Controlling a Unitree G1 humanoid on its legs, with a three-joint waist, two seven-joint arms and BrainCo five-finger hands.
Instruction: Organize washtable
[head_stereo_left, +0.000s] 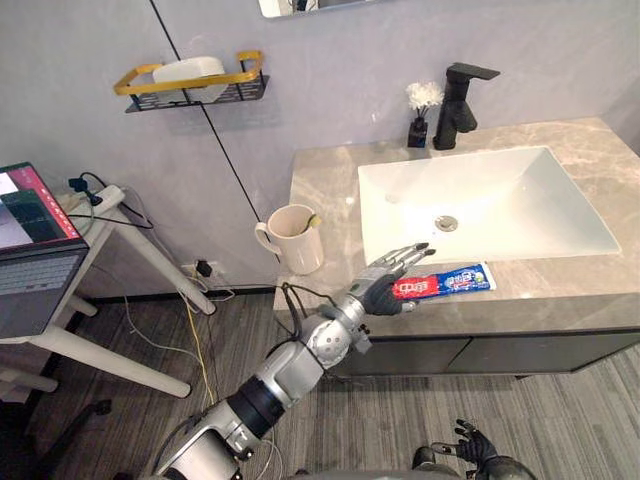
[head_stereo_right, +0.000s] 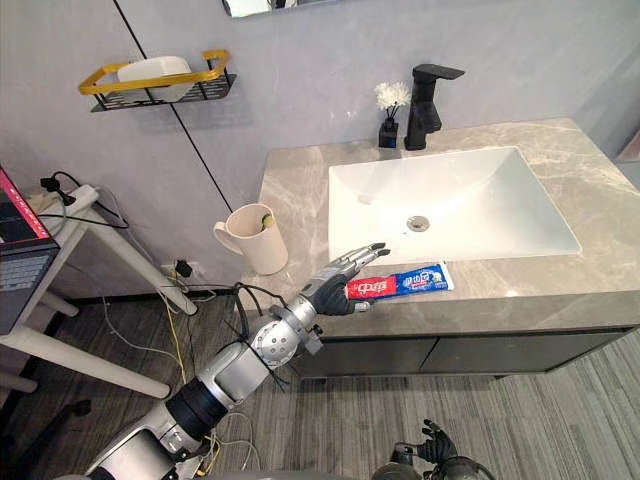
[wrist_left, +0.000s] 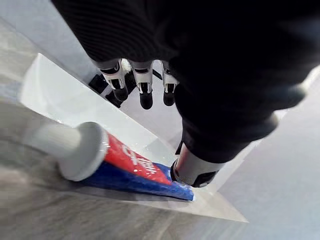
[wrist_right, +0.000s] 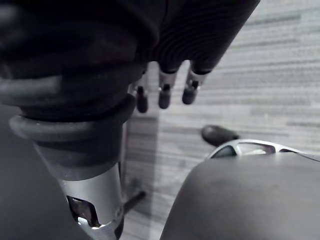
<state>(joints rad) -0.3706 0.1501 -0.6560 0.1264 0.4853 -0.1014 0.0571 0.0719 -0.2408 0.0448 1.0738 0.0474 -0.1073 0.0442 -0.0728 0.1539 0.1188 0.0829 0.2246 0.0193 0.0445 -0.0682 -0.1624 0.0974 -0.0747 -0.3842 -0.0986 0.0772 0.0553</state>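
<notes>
Marble countertop (head_stereo_left: 325, 190) | white-capped red-blue toothpaste tube (head_stereo_left: 452, 281) lying flat | left robot hand (head_stereo_left: 383, 292) at capped end, fingers straight

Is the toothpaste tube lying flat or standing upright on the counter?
Lying flat: the toothpaste tube rests lengthwise on the counter before the sink, with the left robot hand at its cap end.

Head stereo pair steeply down on shared washtable (head_stereo_left: 320, 190); wrist cameras close-up.
</notes>
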